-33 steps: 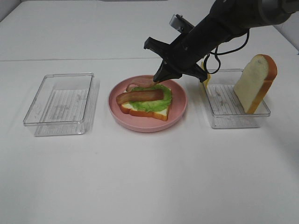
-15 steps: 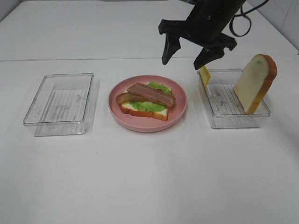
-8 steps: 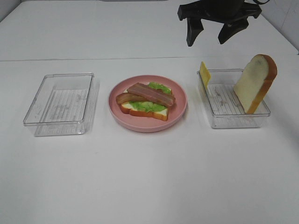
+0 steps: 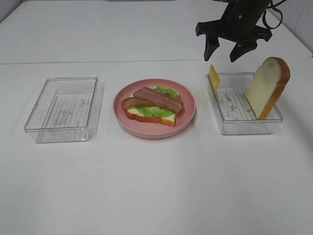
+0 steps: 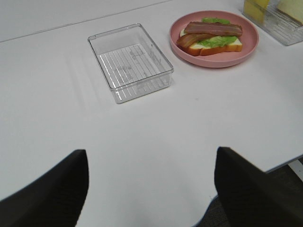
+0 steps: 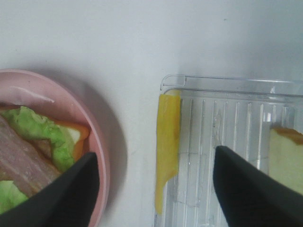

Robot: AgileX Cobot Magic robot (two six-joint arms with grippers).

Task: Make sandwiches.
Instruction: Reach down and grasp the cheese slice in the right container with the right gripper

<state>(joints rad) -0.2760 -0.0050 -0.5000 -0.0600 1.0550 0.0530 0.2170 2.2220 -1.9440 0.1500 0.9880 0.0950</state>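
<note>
The sandwich [image 4: 154,105] lies on the pink plate [image 4: 188,116] as an open stack: one bread slice, green lettuce and two brown bacon strips on top. A yellow cheese square [image 4: 214,77] leans against the near-plate wall of the right clear tray [image 4: 244,128]. A second bread slice [image 4: 268,87] stands upright in that tray. My right gripper [image 4: 222,57] hovers open and empty above the cheese [image 6: 166,142], which shows between its fingers [image 6: 66,198] in the right wrist view. My left gripper [image 5: 149,189] is open and empty, high over bare table, far from the sandwich [image 5: 210,37].
An empty clear tray [image 4: 34,128] sits left of the plate, also seen as the tray [image 5: 142,90] in the left wrist view. The white table's front edge runs close behind the left gripper.
The right gripper left the second bacon strip on the lettuce, rose, swung right over the right tray, and has now come lower toward the cheese.
</note>
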